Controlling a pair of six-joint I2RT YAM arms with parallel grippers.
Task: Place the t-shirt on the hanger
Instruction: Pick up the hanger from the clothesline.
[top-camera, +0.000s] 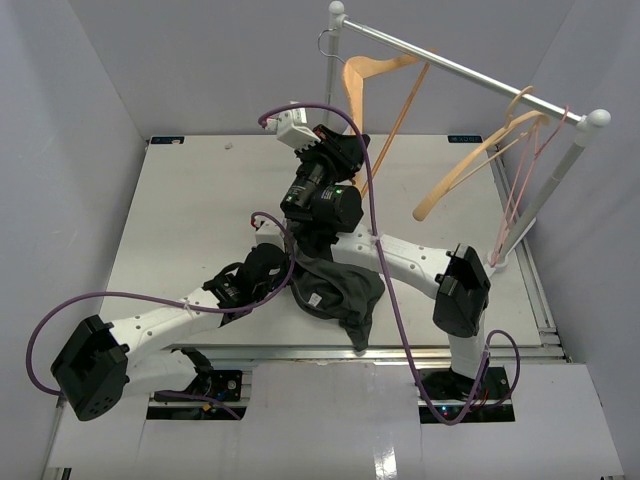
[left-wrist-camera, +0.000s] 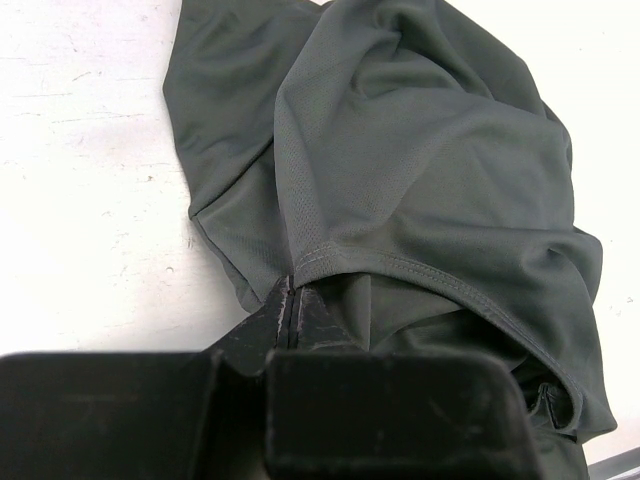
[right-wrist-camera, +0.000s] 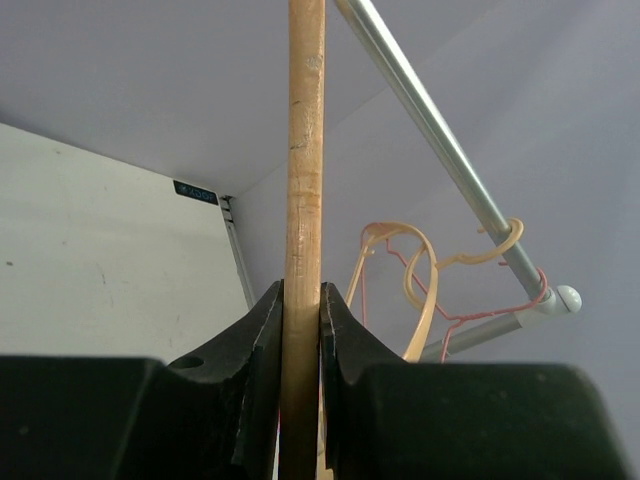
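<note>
Overhead, the crumpled charcoal t-shirt (top-camera: 340, 290) lies on the table (top-camera: 190, 200) between both arms; wrist cameras alone show left gripper (left-wrist-camera: 293, 300) pinching its hem, right gripper (right-wrist-camera: 302, 300) clamping the tan hanger (right-wrist-camera: 305, 150)

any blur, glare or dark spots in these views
Top external: even light, sharp, only soft shadows on the table. Left wrist: t-shirt weave crisp, left pincer a near-black mass. Right wrist: hanger grain clear, right pincer likewise dark, no glare.
</note>
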